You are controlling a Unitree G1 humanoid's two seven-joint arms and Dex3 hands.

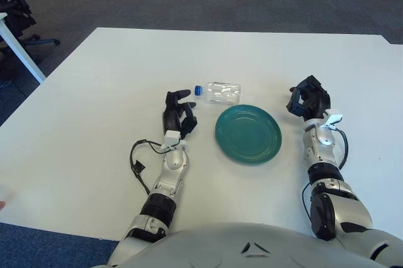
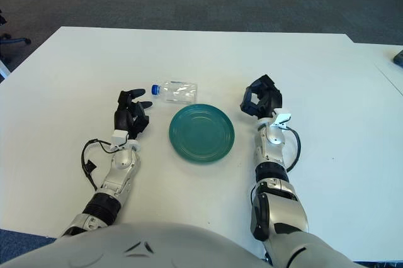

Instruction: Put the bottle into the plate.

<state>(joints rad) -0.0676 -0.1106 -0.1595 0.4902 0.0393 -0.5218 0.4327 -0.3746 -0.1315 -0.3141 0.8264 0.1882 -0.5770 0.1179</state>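
A clear plastic bottle [image 1: 218,92] with a blue cap [image 1: 198,90] lies on its side on the white table [image 1: 94,104], cap pointing left. It is just beyond the far-left rim of the teal plate [image 1: 248,134], which holds nothing. My left hand [image 1: 178,112] shows left of the plate and just short of the bottle's cap end, fingers loosely spread, holding nothing. My right hand [image 1: 308,98] is to the right of the plate, a clear gap away from its rim, fingers relaxed and holding nothing.
A black cable [image 1: 140,158] loops beside my left forearm. The table's left edge runs diagonally, with a white desk leg [image 1: 22,51] and an office chair base [image 1: 38,40] on the floor beyond it. Grey carpet lies past the far edge.
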